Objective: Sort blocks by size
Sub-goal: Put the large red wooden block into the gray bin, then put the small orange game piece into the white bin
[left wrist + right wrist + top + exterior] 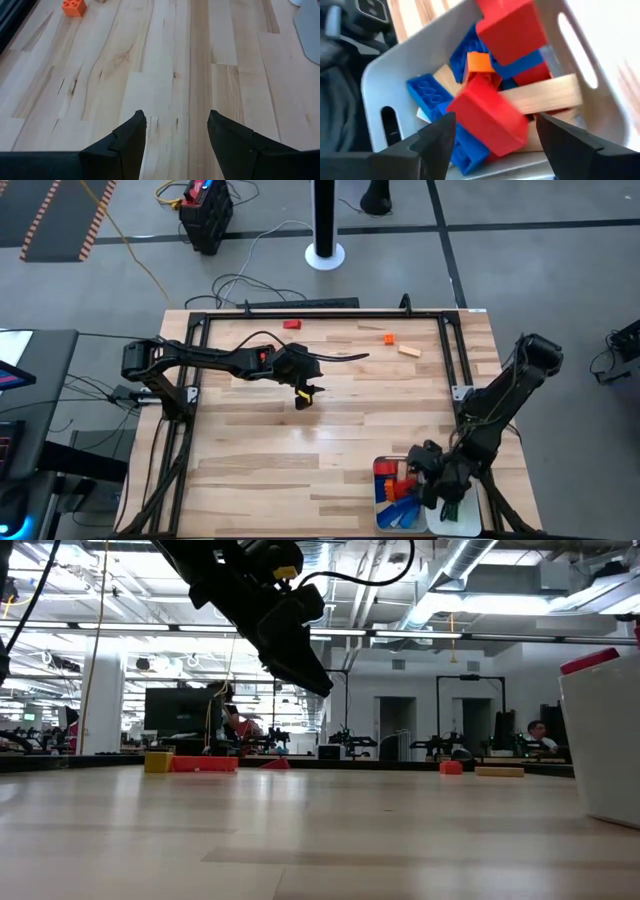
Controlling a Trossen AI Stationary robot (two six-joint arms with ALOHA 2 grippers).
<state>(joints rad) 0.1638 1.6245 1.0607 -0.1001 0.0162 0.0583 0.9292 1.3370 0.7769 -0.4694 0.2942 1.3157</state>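
Note:
My left gripper hangs open and empty above the middle of the table; it also shows in the low view and in the left wrist view. My right gripper is open over a white tray at the near right. The tray holds a heap of red, blue, orange and tan blocks. A red brick on top of the heap lies between my right fingers; I see no touch. Loose on the far table lie a red block, an orange block and a tan block.
A second white tray stands right of the first, under my right arm. A black frame runs along the table's far and side edges. The low view shows a yellow block beside the red one. Bare wood lies under my left gripper.

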